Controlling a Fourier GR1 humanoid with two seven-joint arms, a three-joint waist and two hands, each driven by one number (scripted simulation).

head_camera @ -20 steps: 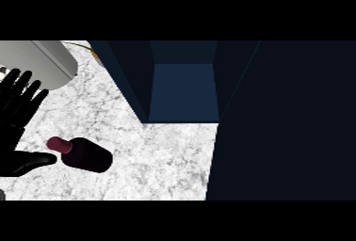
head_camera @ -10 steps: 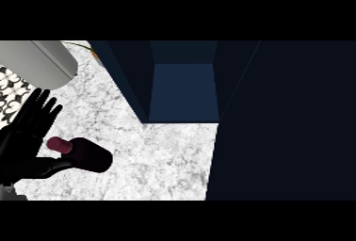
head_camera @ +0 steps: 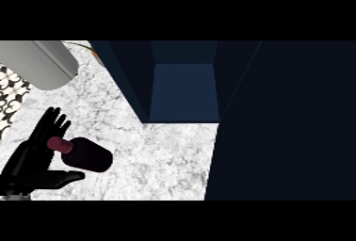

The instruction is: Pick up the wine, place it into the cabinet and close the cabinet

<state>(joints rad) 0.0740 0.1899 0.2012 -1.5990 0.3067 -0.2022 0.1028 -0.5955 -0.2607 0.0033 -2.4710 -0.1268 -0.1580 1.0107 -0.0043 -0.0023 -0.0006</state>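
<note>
One hand only shows, over a white, grey-veined marble tabletop (head_camera: 160, 155). Dark navy cabinet (head_camera: 184, 89) fills the top and right of the view; its open compartment shows a paler blue inner floor, and a broad dark panel, seemingly its door, runs down the right side, cut off by the edge. Up left of the cabinet, a pale grey cylinder (head_camera: 38, 63) comes in from the corner, only partly seen, and beneath it a strip of black-and-white patterned surface (head_camera: 10, 99) hugs the left edge. A small curved sliver of something sits at the cabinet's top left corner, too little to name.

Now the dark wine bottle with its maroon cap (head_camera: 83, 151): it stands upright on the tabletop, well to the lower left of the cabinet's opening, cap on top. The black left hand (head_camera: 31, 162) is right against it, fingers (head_camera: 52, 122) straight and spread beyond the cap, thumb stretched out on the near side of the bottle's body. Nothing has curled round the bottle; whether the palm touches the cap is hard to tell. The forearm is cut off at the lower left.
</note>
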